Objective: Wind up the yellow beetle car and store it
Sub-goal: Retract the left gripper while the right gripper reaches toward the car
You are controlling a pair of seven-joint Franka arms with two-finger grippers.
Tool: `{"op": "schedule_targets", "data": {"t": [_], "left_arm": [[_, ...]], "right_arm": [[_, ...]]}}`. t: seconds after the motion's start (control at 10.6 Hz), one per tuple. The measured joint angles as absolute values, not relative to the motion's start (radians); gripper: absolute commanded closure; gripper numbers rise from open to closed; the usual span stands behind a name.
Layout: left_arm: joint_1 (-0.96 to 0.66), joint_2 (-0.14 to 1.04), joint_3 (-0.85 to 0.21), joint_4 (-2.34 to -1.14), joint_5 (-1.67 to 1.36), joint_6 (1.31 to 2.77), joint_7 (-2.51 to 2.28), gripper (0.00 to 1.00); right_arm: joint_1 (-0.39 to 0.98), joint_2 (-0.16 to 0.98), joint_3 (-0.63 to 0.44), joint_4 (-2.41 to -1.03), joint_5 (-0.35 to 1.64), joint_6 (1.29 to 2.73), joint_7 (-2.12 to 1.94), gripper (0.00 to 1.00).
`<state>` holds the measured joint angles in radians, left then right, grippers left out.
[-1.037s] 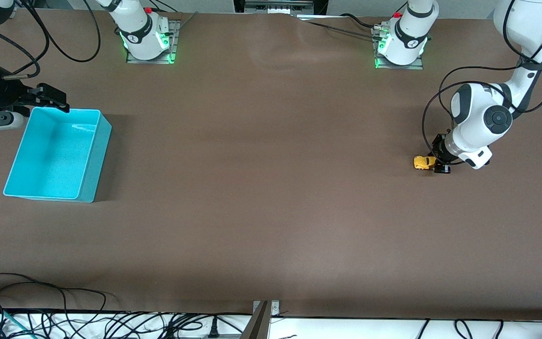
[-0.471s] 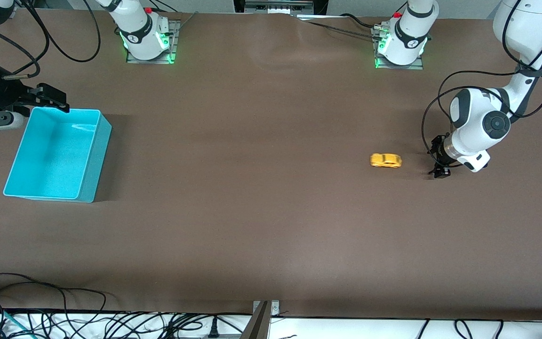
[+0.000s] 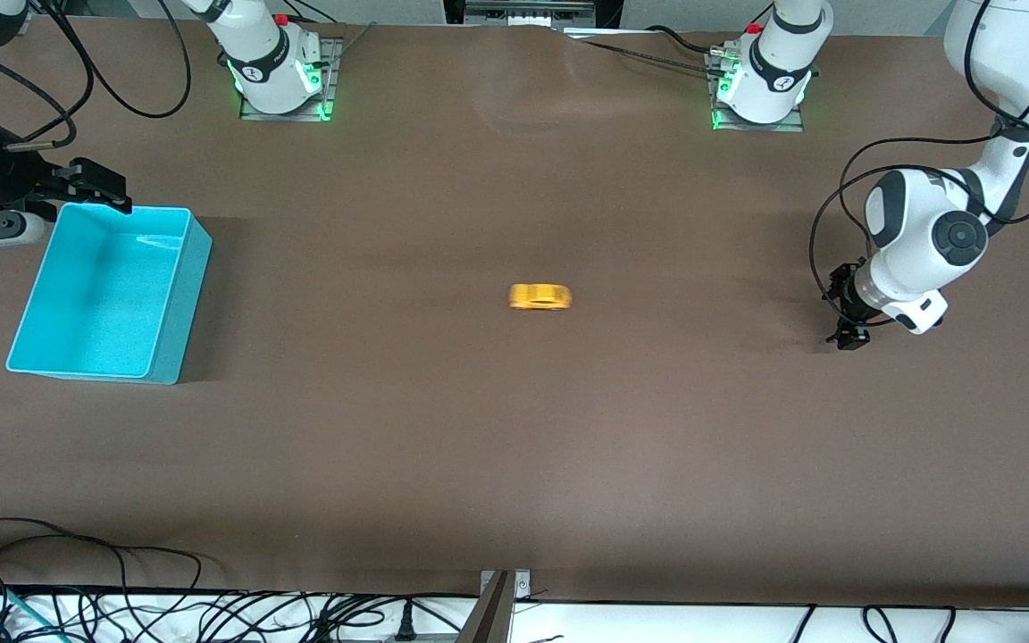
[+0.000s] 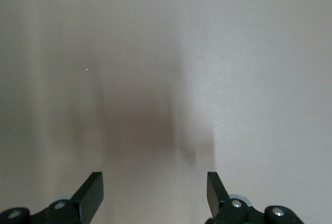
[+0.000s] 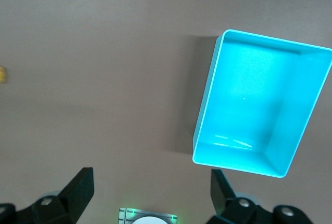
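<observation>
While the yellow beetle car [image 3: 540,296] sits mid-table, the left gripper [image 3: 848,332] and right gripper [image 3: 90,192] gape empty.

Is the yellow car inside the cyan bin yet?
No, the yellow beetle car sits on the open table near its middle, well apart from the cyan bin.

A wide brown table [image 3: 514,429] fills the front view, its surface matte and lit evenly from above. Two metal base plates [image 3: 287,105] sit along its edge farthest from the front camera, glowing green. Black cables [image 3: 77,589] tangle on a white strip below the edge nearest that camera.
</observation>
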<state>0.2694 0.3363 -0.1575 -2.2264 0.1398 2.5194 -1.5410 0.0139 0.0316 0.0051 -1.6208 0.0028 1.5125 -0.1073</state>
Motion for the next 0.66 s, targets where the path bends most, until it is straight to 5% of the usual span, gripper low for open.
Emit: {"op": "schedule_targets", "data": {"t": [0.66], "left_arm": [[0.262, 0.312, -0.187, -1.844, 0.140, 2.091, -1.422, 0.00]], "right_arm": [[0.014, 0.036, 0.005, -1.621, 0.000, 1.514, -0.107, 0.00]]}}
